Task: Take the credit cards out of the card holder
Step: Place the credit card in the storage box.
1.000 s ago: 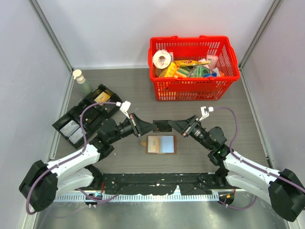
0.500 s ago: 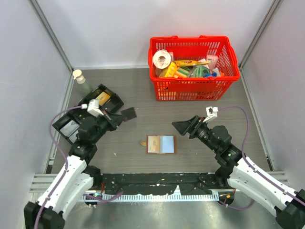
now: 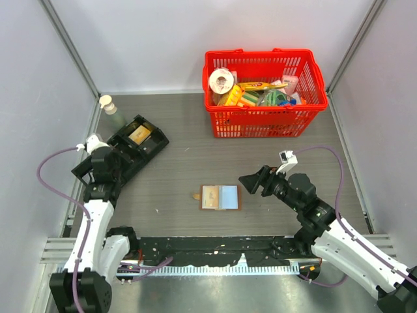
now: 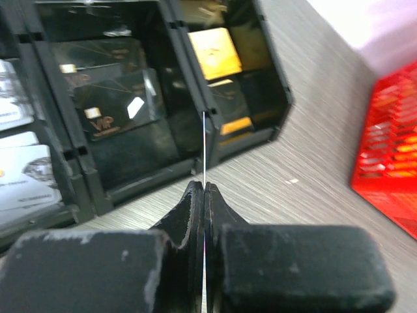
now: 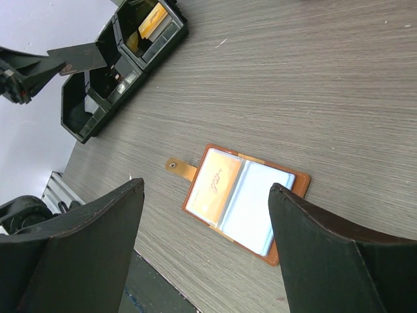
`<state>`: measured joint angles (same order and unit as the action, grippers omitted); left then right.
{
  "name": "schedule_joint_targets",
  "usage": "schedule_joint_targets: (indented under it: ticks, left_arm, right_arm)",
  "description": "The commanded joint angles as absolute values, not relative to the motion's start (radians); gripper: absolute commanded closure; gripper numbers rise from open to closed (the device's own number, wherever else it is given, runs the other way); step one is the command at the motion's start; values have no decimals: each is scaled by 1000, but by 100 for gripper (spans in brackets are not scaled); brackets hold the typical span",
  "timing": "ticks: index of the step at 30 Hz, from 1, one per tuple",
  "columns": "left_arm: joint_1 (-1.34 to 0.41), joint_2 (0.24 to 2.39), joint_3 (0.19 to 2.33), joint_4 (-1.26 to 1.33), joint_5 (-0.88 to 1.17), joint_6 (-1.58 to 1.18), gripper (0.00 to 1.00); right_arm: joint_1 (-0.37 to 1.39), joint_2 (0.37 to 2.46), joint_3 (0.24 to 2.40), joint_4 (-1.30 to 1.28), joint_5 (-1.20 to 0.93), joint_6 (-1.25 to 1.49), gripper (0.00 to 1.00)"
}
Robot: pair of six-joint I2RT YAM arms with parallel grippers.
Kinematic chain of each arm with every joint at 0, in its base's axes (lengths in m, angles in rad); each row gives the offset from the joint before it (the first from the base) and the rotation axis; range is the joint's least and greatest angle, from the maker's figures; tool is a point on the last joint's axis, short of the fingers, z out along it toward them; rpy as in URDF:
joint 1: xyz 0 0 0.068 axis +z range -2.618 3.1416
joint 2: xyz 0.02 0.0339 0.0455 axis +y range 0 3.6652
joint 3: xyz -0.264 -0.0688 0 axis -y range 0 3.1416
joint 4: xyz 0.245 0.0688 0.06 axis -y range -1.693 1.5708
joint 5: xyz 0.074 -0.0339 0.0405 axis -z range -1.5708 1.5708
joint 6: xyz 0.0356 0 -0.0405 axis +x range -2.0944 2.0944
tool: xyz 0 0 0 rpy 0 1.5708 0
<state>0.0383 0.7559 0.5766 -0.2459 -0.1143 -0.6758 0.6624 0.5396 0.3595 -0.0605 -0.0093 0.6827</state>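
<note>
The brown card holder [image 3: 220,197] lies open on the table, a gold card in its left pocket, pale blue on the right; it also shows in the right wrist view [image 5: 242,195]. My left gripper [image 3: 112,164] is shut on a thin dark card [image 5: 78,57], seen edge-on in the left wrist view [image 4: 204,147], and holds it above the black tray [image 3: 148,145]. Its closed fingertips [image 4: 195,195] point at the tray's compartments. My right gripper [image 3: 249,180] is open and empty, just right of the card holder.
The black tray [image 4: 195,98] holds a gold card [image 4: 215,52], a black VIP card [image 4: 107,98] and white cards [image 4: 19,189]. A red basket [image 3: 264,124] of groceries stands at the back right. A small bottle [image 3: 108,104] stands at the back left.
My left arm has swung from the table's centre to the left, carrying the dark card over the black tray. My right gripper has drawn back a little and opened wider.
</note>
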Motion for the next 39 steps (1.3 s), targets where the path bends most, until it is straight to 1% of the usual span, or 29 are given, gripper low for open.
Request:
schedule_joint_targets:
  ticks: [1, 6, 12, 16, 17, 20, 23, 28, 29, 32, 36, 39]
  left_arm:
    - [103, 873, 655, -261, -199, -656, 100]
    - [181, 1026, 663, -161, -106, -745, 99]
    - [206, 1161, 652, 38, -60, -801, 98]
    - [224, 1239, 657, 95, -26, -819, 97]
    - [227, 1253, 657, 100, -22, -822, 93]
    - [236, 1282, 678, 59, -26, -813, 61]
    - [238, 1267, 715, -41, -51, -775, 39]
    - [236, 1188, 768, -133, -67, -678, 23]
    - [236, 1172, 782, -153, -71, -666, 21]
    - [235, 1126, 822, -205, -75, -634, 20]
    - [204, 1074, 847, -247, 27, -620, 20]
    - [128, 1049, 853, -299, 104, -617, 20]
  right_arm:
    - [658, 497, 380, -74, -3, 620, 19]
    - [658, 479, 385, -89, -3, 604, 19]
    - [658, 462, 387, -110, -11, 600, 19]
    - [658, 463, 394, -117, -18, 594, 19]
    - [658, 465, 394, -118, -17, 594, 19]
    - [658, 471, 402, -120, -25, 594, 19]
    - [658, 488, 410, -129, -29, 583, 19]
    - [658, 520, 431, -143, -43, 558, 21]
    - [658, 526, 436, -144, -46, 554, 22]
    - [658, 544, 451, -153, -60, 543, 22]
    - [658, 572, 462, -149, -81, 535, 23]
    - [658, 603, 472, -141, -98, 535, 24]
